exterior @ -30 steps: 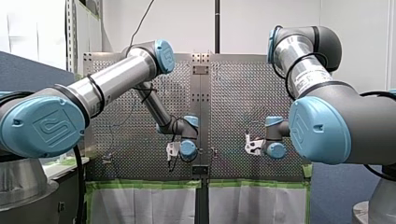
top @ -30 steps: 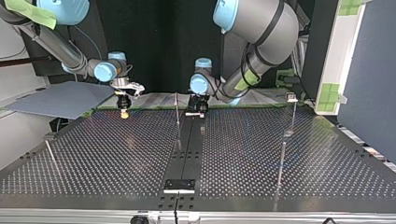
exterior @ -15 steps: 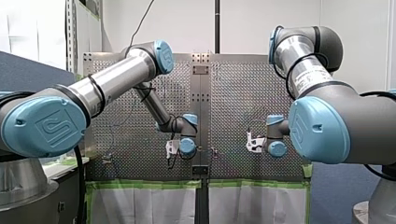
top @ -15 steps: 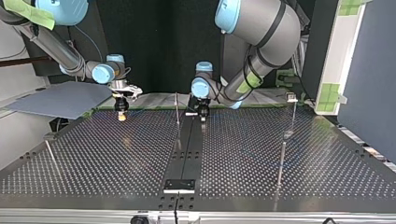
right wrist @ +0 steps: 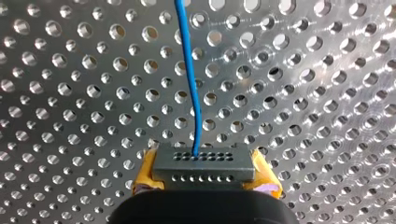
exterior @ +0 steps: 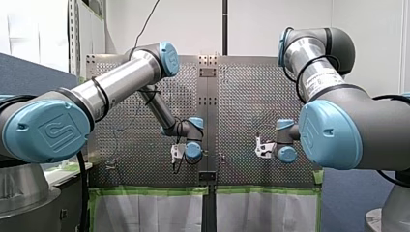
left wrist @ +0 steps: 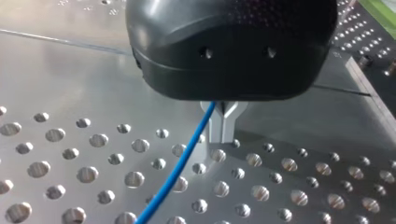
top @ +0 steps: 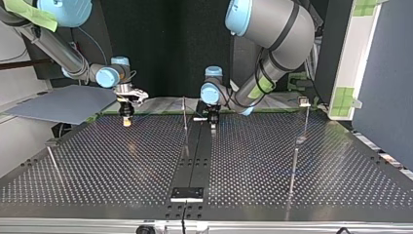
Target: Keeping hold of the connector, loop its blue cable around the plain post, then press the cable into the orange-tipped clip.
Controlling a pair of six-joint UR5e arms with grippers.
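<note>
Connector (right wrist: 204,164), a small grey block with rows of holes, is squeezed between the yellow pads (right wrist: 145,170) of my right gripper (right wrist: 204,173). It sits low over the holey table (right wrist: 303,93), at the top view's far left. Its blue cable (right wrist: 192,84) runs away across the table. Under my left gripper (left wrist: 224,88), at the far middle, the cable goes up into a grey forked piece (left wrist: 223,126). That claw is closed.

Perforated table (top: 122,161), with a grey sheet (top: 63,103), perhaps card, beside its edge.
</note>
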